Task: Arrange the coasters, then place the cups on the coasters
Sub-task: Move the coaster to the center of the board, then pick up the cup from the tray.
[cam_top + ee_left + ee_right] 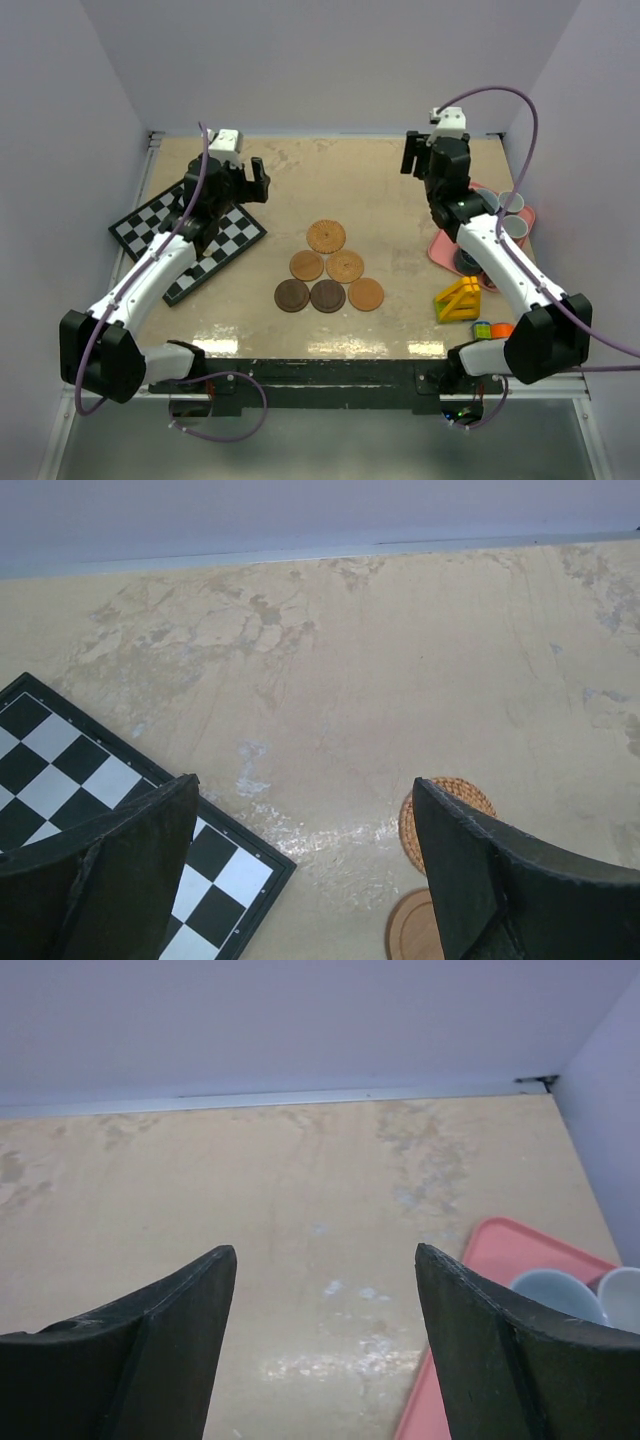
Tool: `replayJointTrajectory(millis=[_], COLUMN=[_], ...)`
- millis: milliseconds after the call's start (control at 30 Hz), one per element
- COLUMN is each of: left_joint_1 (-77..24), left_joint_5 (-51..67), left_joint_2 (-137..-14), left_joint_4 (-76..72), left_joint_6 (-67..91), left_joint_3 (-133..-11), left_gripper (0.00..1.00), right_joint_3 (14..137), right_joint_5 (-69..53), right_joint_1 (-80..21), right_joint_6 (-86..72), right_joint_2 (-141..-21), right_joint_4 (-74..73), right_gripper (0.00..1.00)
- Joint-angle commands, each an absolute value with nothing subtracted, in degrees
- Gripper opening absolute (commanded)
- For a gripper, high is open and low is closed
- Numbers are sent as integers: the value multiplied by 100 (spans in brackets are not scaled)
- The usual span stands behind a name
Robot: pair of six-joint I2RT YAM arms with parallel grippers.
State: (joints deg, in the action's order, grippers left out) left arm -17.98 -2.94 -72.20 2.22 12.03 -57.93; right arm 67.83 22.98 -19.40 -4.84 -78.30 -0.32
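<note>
- Hovering with its jaws spread wide and nothing between them, the left gripper (305, 785) hangs above the far right corner of the chessboard (190, 240).
- To its near right lie the coasters (345, 266); in the left wrist view a woven one (460, 792) and a smooth one (415, 930) peek out beside the right finger.
- The right gripper (325, 1250) is likewise splayed and empty, over bare tabletop at the far right.
- The cups (512, 203) sit in the pink tray (440, 250), just to its near right; two pale ones (558, 1290) show in the right wrist view.
- The six coasters form a triangle mid-table between the arms: one far, two in front of it, three nearest, with the dark brown pair at the left and middle of that near row.
- Bare table (330, 180) runs from the coasters to the back wall.
- The chessboard fills the left side.
- The tray, a yellow wedge (460, 300) and small coloured cylinders (490, 330) crowd the right edge.
</note>
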Motion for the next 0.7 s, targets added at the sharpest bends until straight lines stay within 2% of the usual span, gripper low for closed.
replayJointTrajectory(millis=[0,200,400,600,667], left_joint_1=[-1924,-2381,-2689,-2689,-2689], left_joint_5=[-114,-26,123,158,176], left_joint_2=[-6996,-7154,-7216,-7172,-7128], left_joint_4=[-97,-97,-79,-18,-18], left_joint_6=[1389,1441,1468,1476,1485], left_joint_3=[-5775,-5783,-5801,-5853,-5854], left_gripper=[92,92,91,92,92], right_joint_3=[6390,6074,5801,5731,5678], right_joint_5=[1795,1994,2382,2312,2390], right_joint_1=[-1040,-571,-378,-264,-255], right_joint_6=[-421,-1186,-1345,-1450,-1441], right_joint_2=[-7638,-7901,-8007,-8244,-8375], right_joint_4=[44,44,-139,-448,-509], right_gripper=[77,77,66,64,60])
